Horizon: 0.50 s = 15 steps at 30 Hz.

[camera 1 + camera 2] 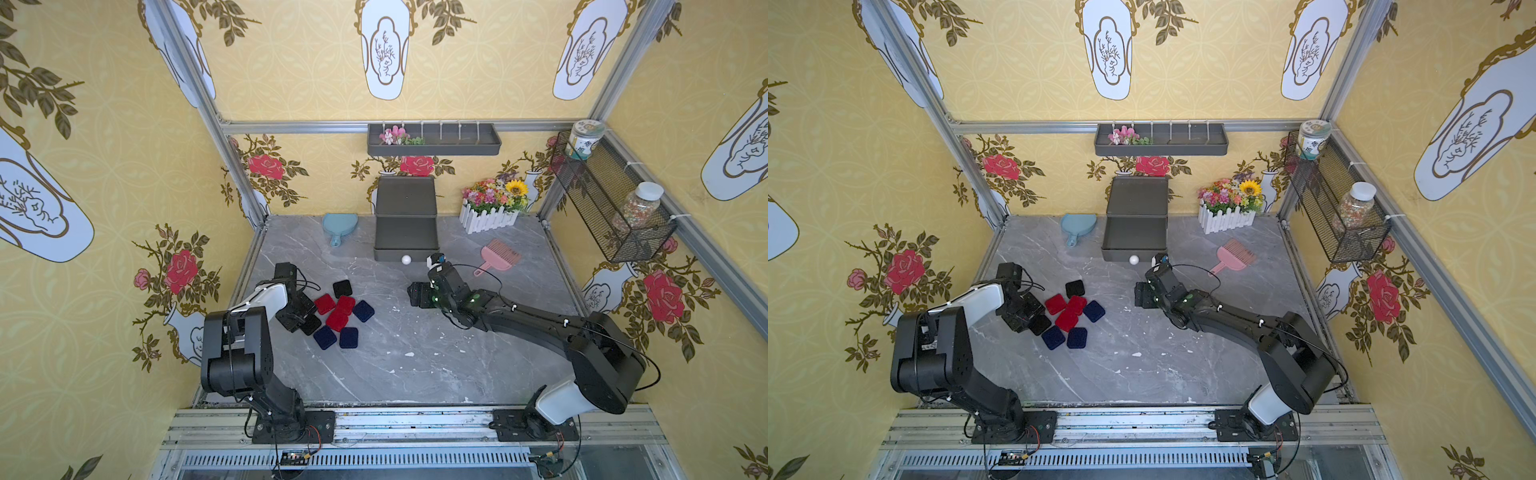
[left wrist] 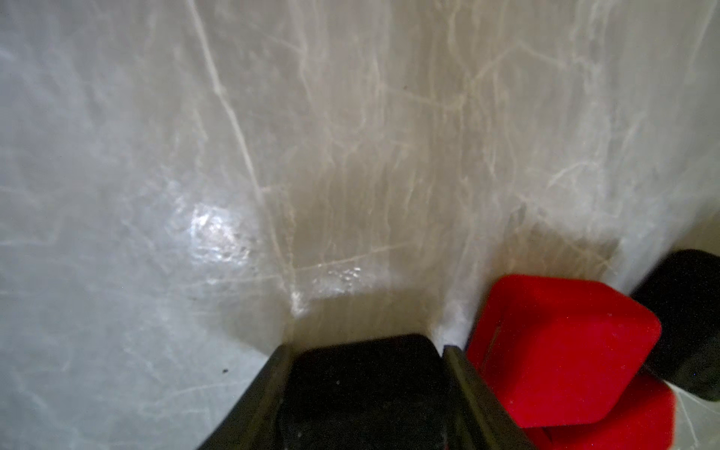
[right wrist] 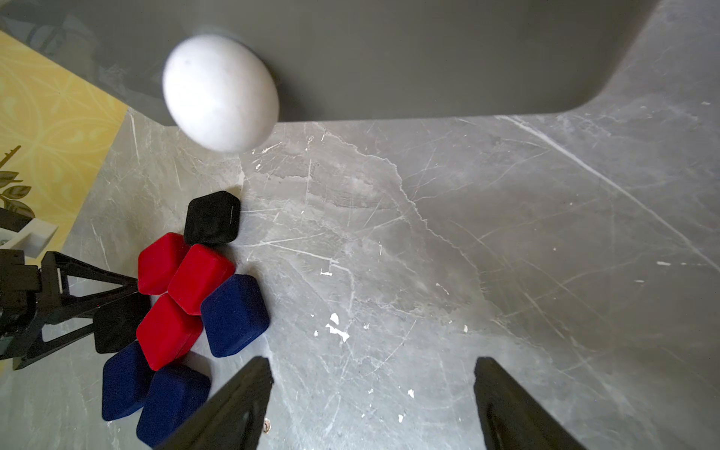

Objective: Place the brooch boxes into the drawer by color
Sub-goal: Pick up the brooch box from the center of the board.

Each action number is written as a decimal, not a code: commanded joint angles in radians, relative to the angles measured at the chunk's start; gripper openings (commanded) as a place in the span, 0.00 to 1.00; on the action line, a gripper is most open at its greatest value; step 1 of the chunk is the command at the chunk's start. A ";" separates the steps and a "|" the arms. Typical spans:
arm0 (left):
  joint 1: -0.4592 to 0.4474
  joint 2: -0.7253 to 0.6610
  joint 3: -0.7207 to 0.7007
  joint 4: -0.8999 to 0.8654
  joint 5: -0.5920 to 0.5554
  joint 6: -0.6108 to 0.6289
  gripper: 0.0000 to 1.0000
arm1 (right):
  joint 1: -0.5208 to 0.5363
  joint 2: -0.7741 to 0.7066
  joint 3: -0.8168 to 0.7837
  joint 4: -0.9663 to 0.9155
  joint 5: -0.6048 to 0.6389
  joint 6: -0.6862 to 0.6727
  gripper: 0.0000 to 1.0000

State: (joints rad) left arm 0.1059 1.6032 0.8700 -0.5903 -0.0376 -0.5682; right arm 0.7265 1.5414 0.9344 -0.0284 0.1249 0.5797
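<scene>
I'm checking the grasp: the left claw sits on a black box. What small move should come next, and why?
Probably lift the black box straight up a little. The left claw is shut on it, but a red box lies right beside the claw, so sliding sideways might drag the pile. The dark grey drawer stands open.

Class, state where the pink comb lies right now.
In both top views the pink comb lies on the table, far right, in front of the fenced flowers and right of the open grey drawer.
</scene>
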 commanded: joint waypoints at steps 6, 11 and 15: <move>0.002 -0.052 0.001 -0.010 0.037 0.021 0.53 | 0.010 -0.026 0.016 -0.014 0.002 0.000 0.85; 0.001 -0.167 0.050 -0.064 0.078 0.032 0.53 | 0.019 -0.042 0.024 0.010 -0.060 -0.009 0.85; -0.015 -0.271 0.092 -0.078 0.157 0.026 0.50 | 0.019 -0.068 -0.003 0.129 -0.211 -0.011 0.85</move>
State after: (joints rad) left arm 0.1013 1.3731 0.9463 -0.6411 0.0463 -0.5499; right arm 0.7441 1.4891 0.9424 -0.0040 0.0349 0.5751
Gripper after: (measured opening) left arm 0.606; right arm 0.853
